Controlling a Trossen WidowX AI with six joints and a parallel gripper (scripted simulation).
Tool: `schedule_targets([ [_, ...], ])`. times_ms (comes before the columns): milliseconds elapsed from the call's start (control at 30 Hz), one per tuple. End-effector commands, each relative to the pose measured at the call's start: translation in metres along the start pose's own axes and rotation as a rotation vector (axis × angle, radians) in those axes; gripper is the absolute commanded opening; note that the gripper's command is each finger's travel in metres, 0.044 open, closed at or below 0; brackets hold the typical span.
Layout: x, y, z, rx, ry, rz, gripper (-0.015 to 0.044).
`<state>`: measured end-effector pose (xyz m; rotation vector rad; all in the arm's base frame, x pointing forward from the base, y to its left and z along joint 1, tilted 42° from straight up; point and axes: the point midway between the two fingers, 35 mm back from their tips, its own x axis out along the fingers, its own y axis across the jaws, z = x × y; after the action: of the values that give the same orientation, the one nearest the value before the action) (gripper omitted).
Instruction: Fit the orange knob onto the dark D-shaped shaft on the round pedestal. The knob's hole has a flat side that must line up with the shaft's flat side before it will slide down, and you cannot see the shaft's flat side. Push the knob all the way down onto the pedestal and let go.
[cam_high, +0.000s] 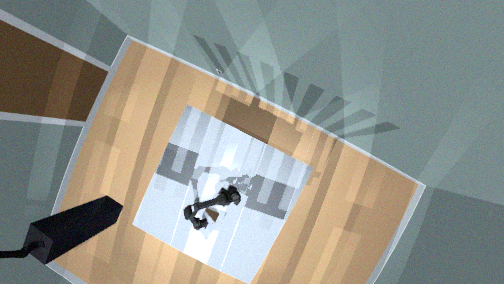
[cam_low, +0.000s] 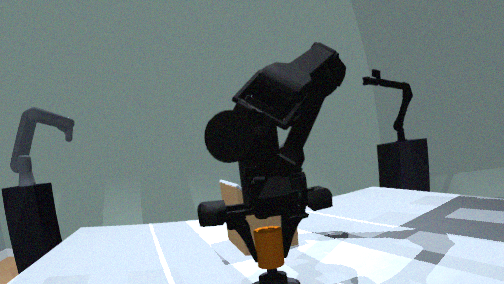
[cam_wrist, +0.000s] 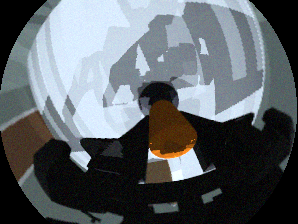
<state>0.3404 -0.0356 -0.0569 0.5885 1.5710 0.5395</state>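
Pincer (cam_low: 270, 247) (cam_wrist: 164, 116) is part-open, clamped on the orange knob (cam_low: 269, 248) (cam_wrist: 172, 131). Knob is near upright, directly over the round pedestal (cam_low: 276, 280) (cam_wrist: 158, 95), its lower end at the shaft; can't tell if the bore has started on. Pedestal stands on the white bench (cam_high: 165, 200) (cam_low: 115, 250) (cam_wrist: 75, 40). Done: grasp, carry, rough centring. Left, I reckon: find the flat by small twists, push down to seat, let go. Knob looks high, so not seated. Flat alignment: unknown.
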Motion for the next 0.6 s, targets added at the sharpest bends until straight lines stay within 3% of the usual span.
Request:
schedule_targets([
  [0,-0.0030,0.0007,0.0012,-0.030,-0.003,0.001,0.0000],
  [167,-0.0012,0.0006,0.0015,-0.203,-0.003,0.001,0.0000],
  [567,0.0023,-0.0001,0.0009,-0.213,-0.003,0.001,0.0000],
])
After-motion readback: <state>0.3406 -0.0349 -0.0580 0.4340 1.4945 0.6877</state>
